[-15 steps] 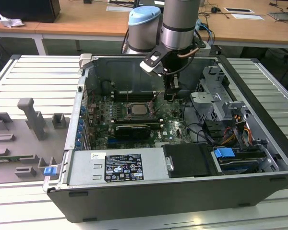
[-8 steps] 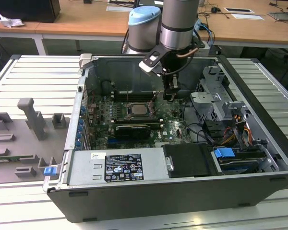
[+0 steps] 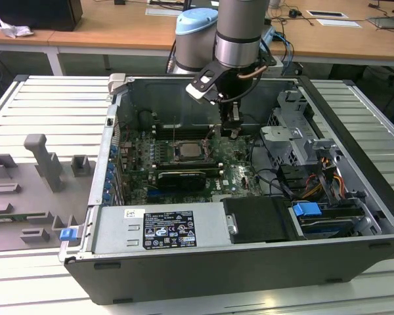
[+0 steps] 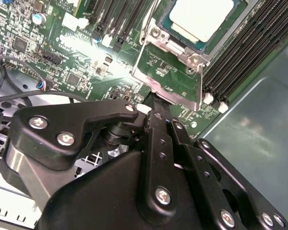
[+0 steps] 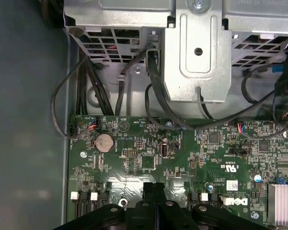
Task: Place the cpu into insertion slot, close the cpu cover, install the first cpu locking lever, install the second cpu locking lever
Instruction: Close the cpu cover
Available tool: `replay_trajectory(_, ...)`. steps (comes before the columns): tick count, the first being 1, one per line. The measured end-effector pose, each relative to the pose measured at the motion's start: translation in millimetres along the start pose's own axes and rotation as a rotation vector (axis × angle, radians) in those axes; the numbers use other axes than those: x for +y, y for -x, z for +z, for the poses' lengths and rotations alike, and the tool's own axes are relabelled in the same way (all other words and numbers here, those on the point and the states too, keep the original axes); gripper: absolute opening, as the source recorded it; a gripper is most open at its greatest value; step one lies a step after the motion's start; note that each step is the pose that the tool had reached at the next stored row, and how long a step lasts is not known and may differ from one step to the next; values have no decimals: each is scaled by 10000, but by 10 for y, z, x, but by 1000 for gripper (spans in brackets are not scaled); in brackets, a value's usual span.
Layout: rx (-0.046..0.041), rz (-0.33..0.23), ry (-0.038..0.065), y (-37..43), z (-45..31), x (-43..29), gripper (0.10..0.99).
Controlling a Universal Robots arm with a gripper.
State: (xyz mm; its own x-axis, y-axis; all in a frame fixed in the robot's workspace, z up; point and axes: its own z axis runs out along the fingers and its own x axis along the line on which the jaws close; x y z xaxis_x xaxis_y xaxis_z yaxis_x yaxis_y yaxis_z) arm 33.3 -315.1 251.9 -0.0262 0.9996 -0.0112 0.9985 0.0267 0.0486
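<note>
The cpu [image 4: 201,17] lies in the insertion slot [image 4: 157,34], cpu cover [image 4: 170,72] tilted up. In the exterior view the gripper [image 3: 231,135], fingers narrow, stands at the cpu's two o'clock.

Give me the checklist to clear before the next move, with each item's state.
1. Chip sits flat in the socket: ok.
2. Cover down over the chip: not ok; it is open, tilted up beside the chip.
3. Tool at the cover's free edge: ok; whether they touch, cannot tell.
4. Tool shut: ok, in both wrist views.
</note>
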Motion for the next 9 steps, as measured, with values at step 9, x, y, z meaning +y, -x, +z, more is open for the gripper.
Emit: replay_trajectory(9,0,0,0,-3,-6,-132,106)
